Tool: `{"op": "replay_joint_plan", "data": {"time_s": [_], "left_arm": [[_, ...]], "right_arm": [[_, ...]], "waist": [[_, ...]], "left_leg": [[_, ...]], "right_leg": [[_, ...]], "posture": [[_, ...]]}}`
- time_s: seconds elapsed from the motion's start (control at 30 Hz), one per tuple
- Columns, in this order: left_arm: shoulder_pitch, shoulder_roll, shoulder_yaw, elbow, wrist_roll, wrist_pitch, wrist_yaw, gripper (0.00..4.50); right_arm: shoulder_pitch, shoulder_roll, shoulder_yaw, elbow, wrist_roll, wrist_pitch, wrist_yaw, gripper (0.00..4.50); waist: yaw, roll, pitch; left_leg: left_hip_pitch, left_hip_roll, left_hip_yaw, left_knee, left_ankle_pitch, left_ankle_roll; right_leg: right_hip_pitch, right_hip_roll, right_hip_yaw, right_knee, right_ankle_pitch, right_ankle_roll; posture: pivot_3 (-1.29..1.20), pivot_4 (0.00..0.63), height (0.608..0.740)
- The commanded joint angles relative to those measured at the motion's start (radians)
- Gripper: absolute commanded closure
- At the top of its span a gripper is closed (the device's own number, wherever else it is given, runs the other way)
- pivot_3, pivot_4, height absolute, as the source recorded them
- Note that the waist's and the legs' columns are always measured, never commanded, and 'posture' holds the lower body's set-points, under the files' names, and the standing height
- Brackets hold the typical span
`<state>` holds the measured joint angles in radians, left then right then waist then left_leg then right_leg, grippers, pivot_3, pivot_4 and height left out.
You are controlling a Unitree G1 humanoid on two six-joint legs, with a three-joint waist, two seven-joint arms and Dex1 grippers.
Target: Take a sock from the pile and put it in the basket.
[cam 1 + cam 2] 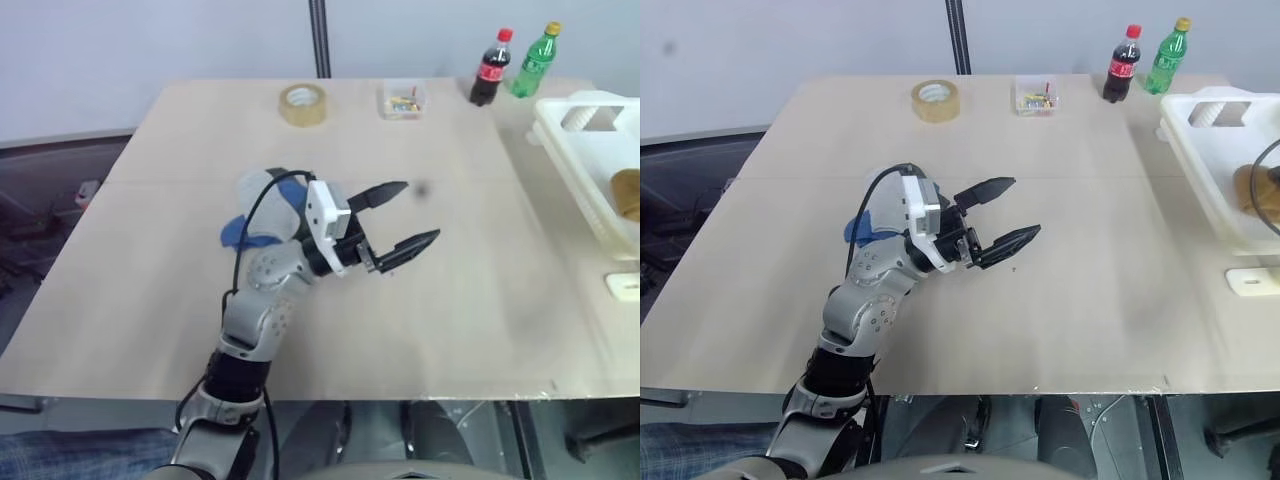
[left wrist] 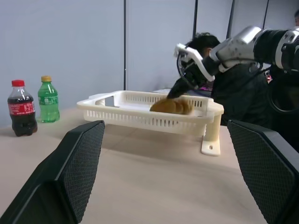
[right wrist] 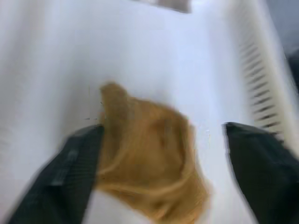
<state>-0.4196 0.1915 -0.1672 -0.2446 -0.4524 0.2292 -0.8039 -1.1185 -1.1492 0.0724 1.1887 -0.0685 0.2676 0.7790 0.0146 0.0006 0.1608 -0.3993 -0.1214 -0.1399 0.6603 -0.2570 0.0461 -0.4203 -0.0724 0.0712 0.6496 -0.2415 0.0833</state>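
Head views: left gripper [image 1: 398, 218] hovers over the light wooden table [image 1: 480, 300], black fingers spread wide, empty. Behind its wrist, the pile of grey and blue socks [image 1: 262, 205]. White slotted plastic basket [image 1: 590, 165] at the table's right edge.

Left wrist view: right gripper [image 2: 176, 90] dips over the basket [image 2: 140, 114]; mustard-yellow sock [image 2: 172, 106] lies inside.

Right wrist view: right fingers [image 3: 67, 168] stand apart either side of the sock [image 3: 149, 163], not pinching it.

Step looks like the release into the basket; next calls for lifting the right arm clear.
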Motion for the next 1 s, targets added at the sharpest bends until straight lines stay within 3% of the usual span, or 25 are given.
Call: {"op": "replay_joint_plan", "data": {"time_s": [0.03,0.17,0.3,0.43,0.5,0.6,0.73,1.0], "left_arm": [[-0.004,0.003,0.001,-0.028,-0.001,-0.019,0.000,0.00],[0.017,0.023,0.017,-0.034,0.006,0.002,0.025,0.00],[0.063,0.067,0.062,-0.075,-0.002,0.046,0.077,0.00],[0.131,0.144,0.122,-0.115,0.018,0.079,0.125,0.00],[0.176,0.187,0.161,-0.139,0.005,0.118,0.142,0.00],[0.224,0.224,0.191,-0.173,0.018,0.154,0.185,0.00],[0.345,0.261,0.254,-0.270,0.007,0.205,0.241,0.00],[0.490,0.276,0.330,-0.358,-0.029,0.255,0.293,0.00]], "right_arm": [[0.012,-0.028,-0.001,0.002,-0.045,-0.174,-0.002,0.03],[-0.004,-0.007,-0.085,-0.021,0.026,-0.224,0.045,0.03],[0.062,0.069,-0.229,-0.178,0.222,-0.213,0.251,0.03],[0.373,0.192,-0.303,-0.616,0.445,-0.103,0.427,0.03],[0.548,0.267,-0.299,-0.861,0.535,-0.032,0.443,0.03],[0.704,0.334,-0.281,-1.046,0.547,-0.039,0.423,0.03],[0.795,0.376,-0.237,-1.063,0.517,-0.058,0.430,0.03],[0.793,0.380,-0.196,-0.980,0.462,-0.109,0.450,0.03]], "waist": [[-0.001,0.000,0.000],[-0.006,0.000,0.000],[-0.021,0.000,0.000],[-0.026,-0.002,-0.001],[-0.024,-0.003,-0.001],[-0.013,0.001,0.000],[-0.001,0.001,0.000],[-0.002,0.001,0.000]], "left_leg": [[0.000,0.000,0.000,0.000,0.000,0.000],[0.001,0.000,0.001,0.000,0.000,0.000],[0.002,0.002,0.002,0.000,0.000,0.000],[0.002,0.003,-0.001,0.001,0.000,0.000],[0.001,0.003,-0.001,0.002,0.000,0.000],[0.000,0.001,-0.002,0.005,0.000,0.000],[0.003,0.000,-0.001,0.007,0.000,0.000],[0.005,0.001,-0.001,0.007,0.000,0.000]], "right_leg": [[0.000,0.001,0.000,0.000,0.000,0.000],[0.000,0.001,0.001,0.000,0.000,0.000],[0.000,0.002,0.002,0.002,0.000,0.000],[0.001,0.002,0.000,0.002,0.000,0.000],[0.001,0.002,0.000,0.003,0.000,0.000],[0.000,0.000,0.000,0.007,0.000,0.000],[0.003,0.000,0.000,0.008,0.000,0.000],[0.003,0.000,0.000,0.010,0.000,0.000]], "posture": [[0.00,0.150,0.739],[0.00,0.150,0.739],[0.00,0.150,0.739],[0.00,0.150,0.739],[0.00,0.150,0.739],[0.00,0.150,0.739],[0.00,0.150,0.739],[0.00,0.150,0.739]]}}
